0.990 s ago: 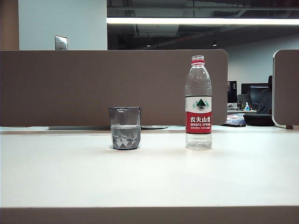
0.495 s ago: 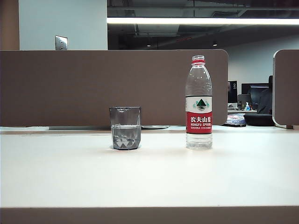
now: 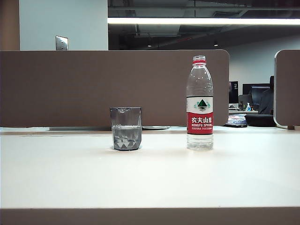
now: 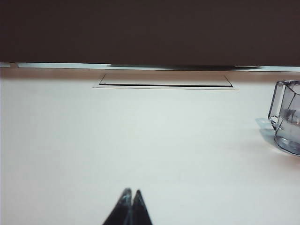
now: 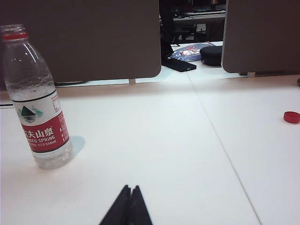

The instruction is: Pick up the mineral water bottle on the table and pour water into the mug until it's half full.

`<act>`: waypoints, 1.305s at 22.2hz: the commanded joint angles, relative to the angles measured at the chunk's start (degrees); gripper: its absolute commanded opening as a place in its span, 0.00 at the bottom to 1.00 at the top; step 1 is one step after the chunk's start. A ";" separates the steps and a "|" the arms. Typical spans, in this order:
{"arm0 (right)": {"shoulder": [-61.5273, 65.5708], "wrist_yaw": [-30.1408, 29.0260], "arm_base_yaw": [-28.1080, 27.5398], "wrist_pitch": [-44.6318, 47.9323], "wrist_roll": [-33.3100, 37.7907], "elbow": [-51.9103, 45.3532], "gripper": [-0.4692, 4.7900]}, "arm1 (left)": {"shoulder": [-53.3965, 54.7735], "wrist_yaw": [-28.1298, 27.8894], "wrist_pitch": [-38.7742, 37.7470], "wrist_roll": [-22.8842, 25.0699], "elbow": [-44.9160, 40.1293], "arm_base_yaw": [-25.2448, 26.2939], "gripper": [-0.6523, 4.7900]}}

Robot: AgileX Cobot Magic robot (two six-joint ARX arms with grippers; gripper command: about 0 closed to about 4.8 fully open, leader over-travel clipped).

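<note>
Both claws clenched and empty: left gripper (image 4: 131, 193), right gripper (image 5: 131, 189).
Bottle (image 5: 36, 101) stands capless, well ahead of the right claw; mug (image 4: 286, 117) off to the left one's side, roughly half full (image 3: 125, 128). Pour looks done; nothing left but parking, I'd guess.

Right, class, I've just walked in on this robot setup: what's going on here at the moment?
Nothing is being handled. The mineral water bottle stands upright and uncapped on the table, with the mug apart to its left, holding water to roughly half. A red cap lies off to one side. The left gripper and right gripper are both shut, empty, low over the table, away from both.
</note>
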 commanded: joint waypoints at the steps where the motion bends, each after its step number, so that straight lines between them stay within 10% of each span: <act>1: -0.09 0.26 0.48 0.98 0.33 -0.24 0.08 | 0.00 0.24 0.37 0.02 0.17 0.02 0.11; 29: -0.09 -0.31 0.59 1.68 1.79 -0.24 0.08 | 0.02 0.24 0.37 0.02 0.17 0.02 0.11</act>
